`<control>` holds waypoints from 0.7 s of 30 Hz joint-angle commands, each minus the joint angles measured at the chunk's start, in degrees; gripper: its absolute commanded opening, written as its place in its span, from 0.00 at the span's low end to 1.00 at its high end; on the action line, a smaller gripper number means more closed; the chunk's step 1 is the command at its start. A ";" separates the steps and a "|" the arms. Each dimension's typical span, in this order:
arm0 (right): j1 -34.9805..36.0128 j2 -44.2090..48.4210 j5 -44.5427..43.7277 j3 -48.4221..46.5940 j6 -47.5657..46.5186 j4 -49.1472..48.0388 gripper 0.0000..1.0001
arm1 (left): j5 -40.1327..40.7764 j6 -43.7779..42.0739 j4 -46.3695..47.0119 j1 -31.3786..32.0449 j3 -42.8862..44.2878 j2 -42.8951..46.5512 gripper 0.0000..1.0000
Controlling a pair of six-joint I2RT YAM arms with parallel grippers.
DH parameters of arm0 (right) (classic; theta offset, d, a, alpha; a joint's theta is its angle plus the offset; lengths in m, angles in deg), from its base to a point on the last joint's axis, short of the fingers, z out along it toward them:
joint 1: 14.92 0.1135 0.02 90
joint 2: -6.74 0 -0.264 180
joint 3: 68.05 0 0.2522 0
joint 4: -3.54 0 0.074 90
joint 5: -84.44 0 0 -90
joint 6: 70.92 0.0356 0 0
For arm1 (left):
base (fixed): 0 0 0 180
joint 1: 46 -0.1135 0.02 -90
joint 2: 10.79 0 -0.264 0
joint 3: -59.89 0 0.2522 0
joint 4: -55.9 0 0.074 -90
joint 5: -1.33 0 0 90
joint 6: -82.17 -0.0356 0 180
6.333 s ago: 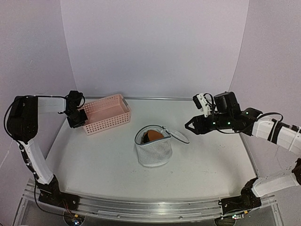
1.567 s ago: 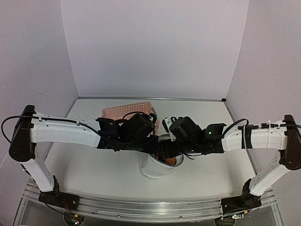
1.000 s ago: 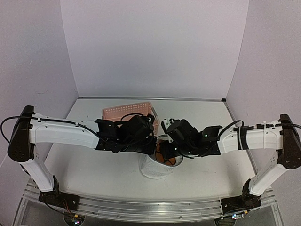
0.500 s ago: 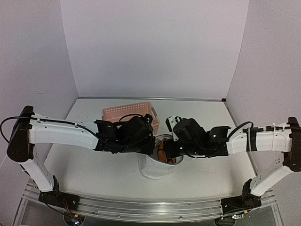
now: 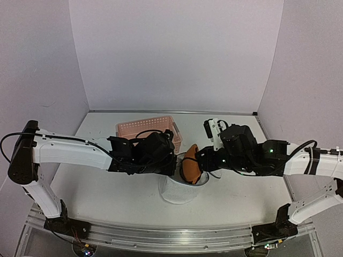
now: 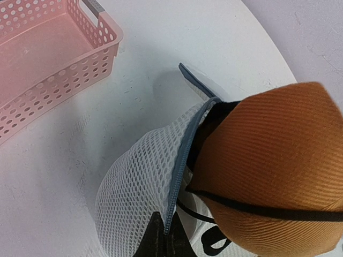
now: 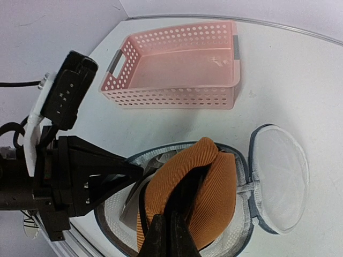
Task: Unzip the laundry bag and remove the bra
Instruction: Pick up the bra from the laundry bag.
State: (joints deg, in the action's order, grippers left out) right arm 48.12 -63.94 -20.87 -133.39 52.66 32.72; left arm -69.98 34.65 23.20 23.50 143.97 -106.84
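The white mesh laundry bag [image 5: 174, 193] stands unzipped mid-table, its round lid [image 7: 278, 182] flopped open to the right. My left gripper [image 6: 164, 240] is shut on the bag's grey zip rim [image 6: 185, 160] at its left side. In the top view the left gripper [image 5: 171, 165] sits against the bag's mouth. The orange ribbed bra [image 7: 214, 182] with black straps is folded and rises out of the bag's mouth. My right gripper [image 7: 171, 231] is shut on its fold. From above, the bra [image 5: 189, 169] hangs from the right gripper [image 5: 199, 160] just over the bag.
A pink plastic lattice basket [image 5: 146, 131] stands empty just behind the bag, nearer the back wall. Both arms meet over the table's middle. The basket [image 7: 177, 69] lies beyond the bra in the right wrist view.
My right gripper has shut on the bra inside the bag and drawn it up and to the right, out of the mouth. The left gripper has kept its hold on the rim.
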 commanded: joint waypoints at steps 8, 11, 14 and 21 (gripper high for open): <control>0.37 3.03 -5.28 -9.19 -5.26 0.28 0.00 | 0.59 1.65 2.50 0.47 -1.38 1.38 0.00; 0.28 2.55 -6.83 -12.34 -7.14 0.71 0.00 | 0.40 2.05 2.53 0.42 -2.05 1.39 0.00; 0.32 1.75 -8.64 -15.80 -9.41 0.75 0.00 | 0.37 2.43 2.50 0.46 -2.59 1.69 0.00; 0.32 -3.07 -11.09 -25.40 -14.94 0.69 0.00 | 0.46 3.15 2.59 0.41 -3.96 2.11 0.00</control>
State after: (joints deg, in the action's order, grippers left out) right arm 48.12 -64.72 -29.11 -153.01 42.08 35.39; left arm -70.02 36.99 23.90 23.60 140.54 -106.84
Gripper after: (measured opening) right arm 0.017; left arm 0.023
